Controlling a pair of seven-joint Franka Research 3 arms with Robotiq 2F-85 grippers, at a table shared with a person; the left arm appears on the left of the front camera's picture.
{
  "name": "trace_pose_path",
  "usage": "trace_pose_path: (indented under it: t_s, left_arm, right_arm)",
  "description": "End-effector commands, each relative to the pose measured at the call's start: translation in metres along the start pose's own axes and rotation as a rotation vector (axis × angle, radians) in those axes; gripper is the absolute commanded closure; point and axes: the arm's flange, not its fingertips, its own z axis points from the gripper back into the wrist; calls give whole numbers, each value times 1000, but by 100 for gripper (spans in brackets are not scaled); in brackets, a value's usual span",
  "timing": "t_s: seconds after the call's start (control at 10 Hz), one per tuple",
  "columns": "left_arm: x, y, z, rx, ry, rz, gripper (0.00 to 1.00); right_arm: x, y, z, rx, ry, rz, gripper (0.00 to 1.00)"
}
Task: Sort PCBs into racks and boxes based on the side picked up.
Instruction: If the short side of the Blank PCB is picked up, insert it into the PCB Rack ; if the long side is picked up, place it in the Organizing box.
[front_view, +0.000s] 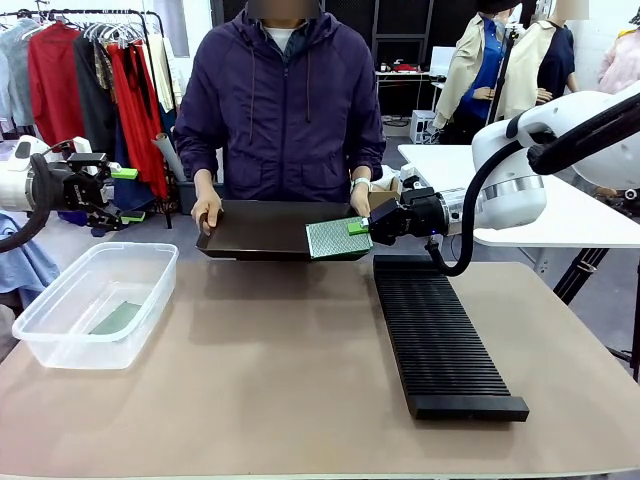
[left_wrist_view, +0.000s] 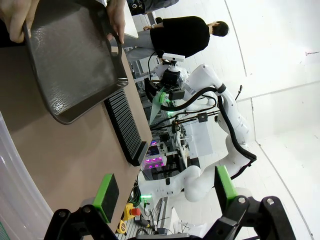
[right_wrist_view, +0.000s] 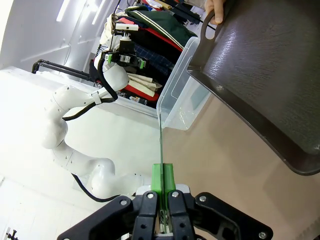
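Bench (front_view: 300, 400), near side: black ribbed rack (front_view: 440, 335) lies lengthwise on the robot's right, and the slots I can see hold nothing. Clear box (front_view: 60, 350) sits on the robot's left, well apart from the rack. A second PCB (front_view: 117, 318) lies flat on its floor, blurred through the wall.

Right arm (front_view: 520, 180) comes in from the right with the forearm about level and the wrist pointing toward the robot's left. Right tool (front_view: 357, 228) hangs past the rack's far end, beside the tray's corner. It is clamped on a PCB (front_view: 337, 238) by one edge, with the board tilted face-up toward the camera. From the right wrist the green pads (right_wrist_view: 162, 181) pinch the board (right_wrist_view: 160, 145), which shows edge-on as a thin line with clear space between it and the tray (right_wrist_view: 265, 70).

Left arm (front_view: 25, 190) is at the frame's left edge, tool level and pointing inward. Left tool (front_view: 128, 194) is above and behind the box, jaws spread wide, nothing between the pads (left_wrist_view: 106, 196).

Far edge: the person holds the black tray (front_view: 260, 228) with one hand (front_view: 207, 211) at one end and the other hand (front_view: 360, 203) at the opposite end.

Hard to make out:
- I can't tell which face of the held PCB is up. All that shows is green with a fine dot pattern.
- In the front view the board overlaps the tray corner, so contact can't be judged from there.
- Both arms are cut off by the frame edges.
- The left wrist view shows the rack (left_wrist_view: 125, 125) and tray (left_wrist_view: 75, 60) sideways, with the held board small and far off.
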Motion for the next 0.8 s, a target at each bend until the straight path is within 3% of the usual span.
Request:
trace_pose_path:
  t_s: [0.0, 0.3, 0.7]
  left_arm:
    - [-2, -2, 1, 9, 0, 1, 0]
    - [-2, -2, 1, 9, 0, 1, 0]
    - [-2, -2, 1, 9, 0, 1, 0]
  right_arm:
    - [1, 1, -2, 13, -8, -1, 100]
    - [0, 0, 0, 0, 0, 0, 100]
    - [-5, 18, 45, 85, -43, 113, 100]
